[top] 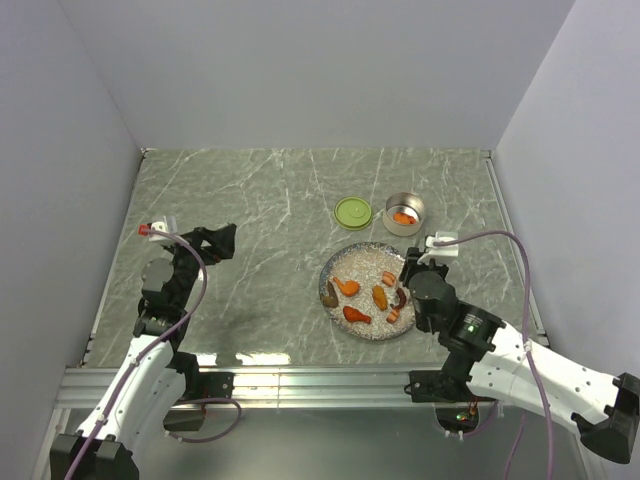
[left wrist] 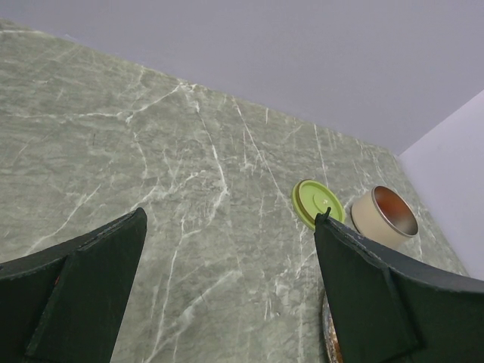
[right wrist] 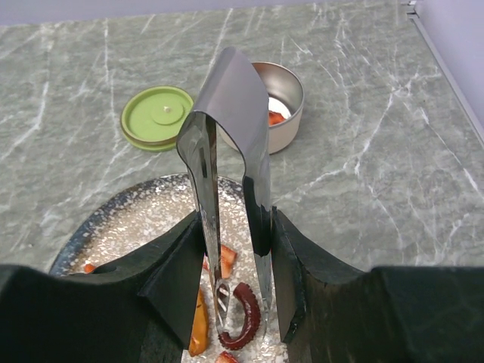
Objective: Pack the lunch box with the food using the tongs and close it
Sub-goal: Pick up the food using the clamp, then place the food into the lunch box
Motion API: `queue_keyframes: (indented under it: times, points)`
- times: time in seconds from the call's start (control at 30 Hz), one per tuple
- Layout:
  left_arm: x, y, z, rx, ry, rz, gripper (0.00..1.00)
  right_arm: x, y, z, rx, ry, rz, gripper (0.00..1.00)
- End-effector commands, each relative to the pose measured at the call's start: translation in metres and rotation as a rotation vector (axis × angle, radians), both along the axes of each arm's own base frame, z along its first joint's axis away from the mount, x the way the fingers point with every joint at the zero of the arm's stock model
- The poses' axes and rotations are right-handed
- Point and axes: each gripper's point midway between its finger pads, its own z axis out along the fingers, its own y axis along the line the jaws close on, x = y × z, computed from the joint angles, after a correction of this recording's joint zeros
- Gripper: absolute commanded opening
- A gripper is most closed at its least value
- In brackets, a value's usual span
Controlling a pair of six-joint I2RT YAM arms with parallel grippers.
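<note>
Grey marble table [top: 250,190]: I see right gripper [right wrist: 236,257] clamped on tongs [right wrist: 231,113], tips slightly apart over a dark red curl of food [right wrist: 246,318] on the plate [top: 362,260]. Uncovered lunch box [top: 400,229] just behind plate, lid [top: 353,212] beside it. Far left of plate, left gripper [left wrist: 231,227] gapes wide.

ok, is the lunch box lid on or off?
Off. The lime-green lid lies flat beside the lunch box, which stands open with an orange food piece inside.

One tin [top: 403,229], one green lid [top: 352,212], one plate [top: 360,258], one pair of tongs [right wrist: 234,98], about eight food pieces [top: 357,314]
</note>
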Motion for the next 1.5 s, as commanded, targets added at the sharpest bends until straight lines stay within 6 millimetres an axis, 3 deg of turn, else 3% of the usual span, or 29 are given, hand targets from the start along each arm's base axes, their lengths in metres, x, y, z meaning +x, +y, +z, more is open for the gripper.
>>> queue_keyframes:
  times: [0.0, 0.2, 0.6, 1.03, 1.2, 1.3, 1.47]
  points:
    - [0.000, -0.003, 0.015, -0.004, -0.060, -0.022, 0.99, 0.005, -0.001, 0.010, 0.025, -0.033, -0.055, 0.45]
    - [0.000, -0.003, 0.015, -0.003, -0.064, -0.020, 0.99, 0.007, -0.001, 0.008, 0.023, -0.043, -0.067, 0.45]
    - [0.001, -0.003, 0.015, -0.003, -0.064, -0.020, 0.99, 0.012, 0.007, 0.008, -0.004, -0.044, -0.052, 0.22]
    - [0.004, -0.005, 0.011, 0.000, -0.050, -0.029, 1.00, 0.026, 0.006, 0.107, 0.017, -0.201, -0.034, 0.19]
    - [0.004, -0.004, 0.012, -0.001, -0.052, -0.026, 0.99, 0.055, -0.003, 0.140, 0.015, -0.245, -0.046, 0.19]
    - [0.004, -0.004, 0.011, -0.001, -0.049, -0.024, 0.99, 0.077, -0.001, 0.149, 0.010, -0.255, -0.033, 0.19]
    - [0.004, -0.004, 0.011, -0.001, -0.049, -0.024, 0.99, 0.114, -0.024, 0.157, 0.010, -0.260, -0.085, 0.19]
